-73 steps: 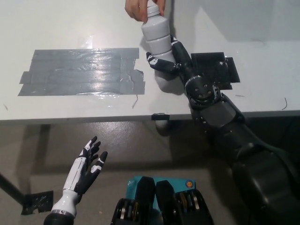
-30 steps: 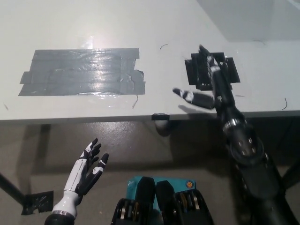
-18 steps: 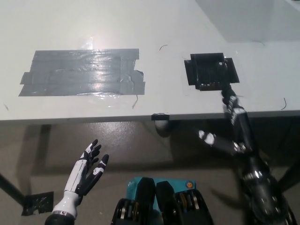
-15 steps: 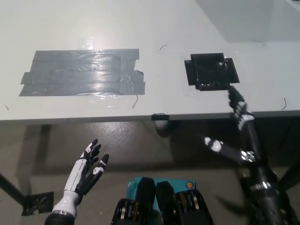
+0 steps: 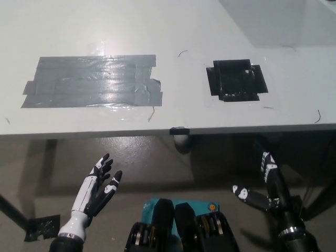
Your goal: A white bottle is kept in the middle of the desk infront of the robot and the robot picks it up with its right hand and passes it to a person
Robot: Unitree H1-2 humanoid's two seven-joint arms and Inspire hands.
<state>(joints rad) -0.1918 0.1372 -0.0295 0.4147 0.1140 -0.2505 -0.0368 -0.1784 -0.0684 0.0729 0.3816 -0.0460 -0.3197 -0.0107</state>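
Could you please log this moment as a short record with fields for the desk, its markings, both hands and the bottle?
desk: white desk top fills the upper picture
grey marking: shiny grey tape patch on the desk's left part
black marking: black square tape patch on the desk's right part
right hand: black right hand below the desk edge, open, holding nothing
left hand: white left hand at lower left, below the desk edge, open
white bottle: not in view
person: not in view

Grey tape patch (image 5: 92, 81) left on white desk (image 5: 173, 31); black tape square (image 5: 235, 80) right.
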